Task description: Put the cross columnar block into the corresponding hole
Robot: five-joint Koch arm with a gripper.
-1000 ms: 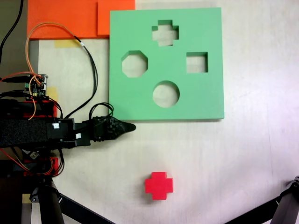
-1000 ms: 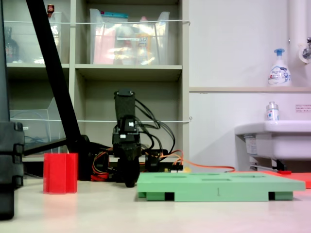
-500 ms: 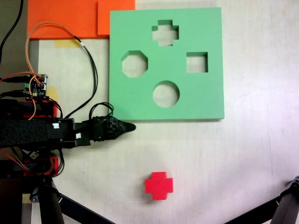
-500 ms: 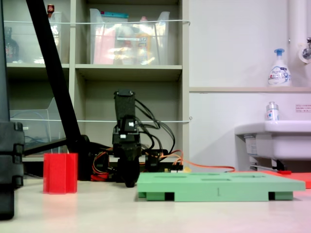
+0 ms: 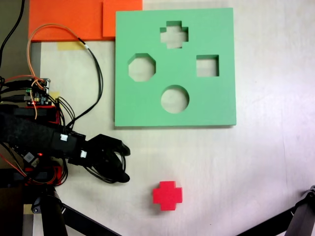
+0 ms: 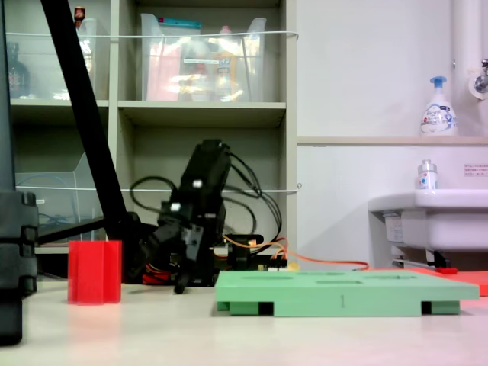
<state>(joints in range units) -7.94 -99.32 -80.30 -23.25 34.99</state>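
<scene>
Pale worktop (image 5: 261, 162) carries everything, with shelving (image 6: 202, 114) and a sink (image 6: 431, 217) behind it in the second exterior view. At the first exterior view's left, orange and black wires (image 5: 59, 44) loop from a small circuit board (image 5: 40, 92) down to the black arm (image 5: 34, 137), which reaches rightward. Its gripper (image 5: 124, 164) has the fingers (image 5: 110, 146) spread wide with nothing between them, pointing toward the block but well apart from it. An orange foam sheet (image 5: 69, 19) lies at the top left, its edge touching the green board (image 5: 206, 105). The board (flat, square) has four cutouts: the plus-shaped hole (image 5: 173, 34) near its far edge, an octagon (image 5: 142, 67), a square (image 5: 207, 66) and a circle (image 5: 174, 99). The red cross block (image 5: 167, 195) stands upright on the bare worktop below the board, near no other thing; nothing lies between it and the fingers. In the second exterior view the block (image 6: 94, 271) sits at the left, the gripper (image 6: 183, 267) hangs low beside the board's (image 6: 343, 293) left end, and a dark tripod leg (image 6: 84, 114) slants across the shelving.
</scene>
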